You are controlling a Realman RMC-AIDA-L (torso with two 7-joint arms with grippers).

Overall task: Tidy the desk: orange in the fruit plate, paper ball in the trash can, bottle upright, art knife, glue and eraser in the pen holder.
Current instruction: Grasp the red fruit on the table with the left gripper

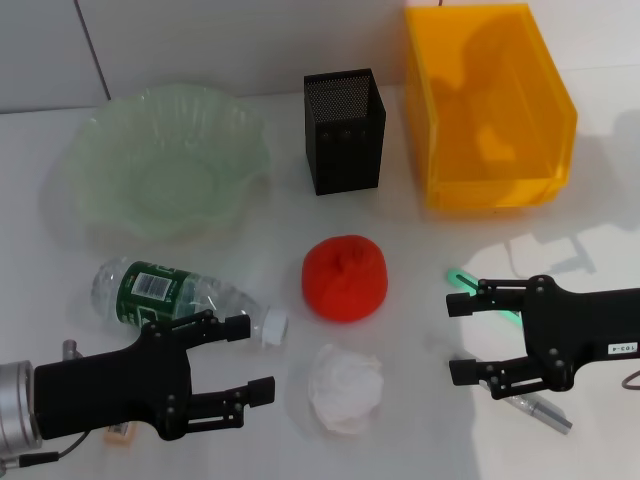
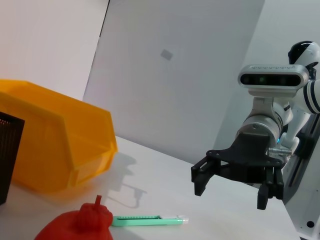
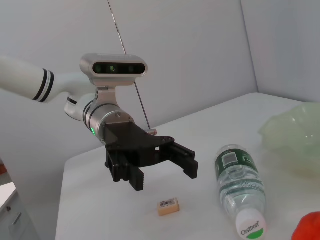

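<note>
The orange (image 1: 345,277) sits mid-table with the paper ball (image 1: 345,389) just in front of it. The bottle (image 1: 180,296) lies on its side at the left, cap toward the orange. My left gripper (image 1: 258,357) is open and empty in front of the bottle. The eraser (image 3: 168,206) lies beneath that arm. My right gripper (image 1: 452,338) is open and empty at the right, above the green art knife (image 1: 482,294) and a grey glue stick (image 1: 536,408). The fruit plate (image 1: 100,150), pen holder (image 1: 345,130) and trash can (image 1: 490,110) stand along the back.
A white wall rises right behind the plate, holder and bin. The left wrist view shows the trash can (image 2: 60,150), orange (image 2: 80,225), art knife (image 2: 147,220) and right gripper (image 2: 230,196). The right wrist view shows the bottle (image 3: 239,182) and left gripper (image 3: 167,177).
</note>
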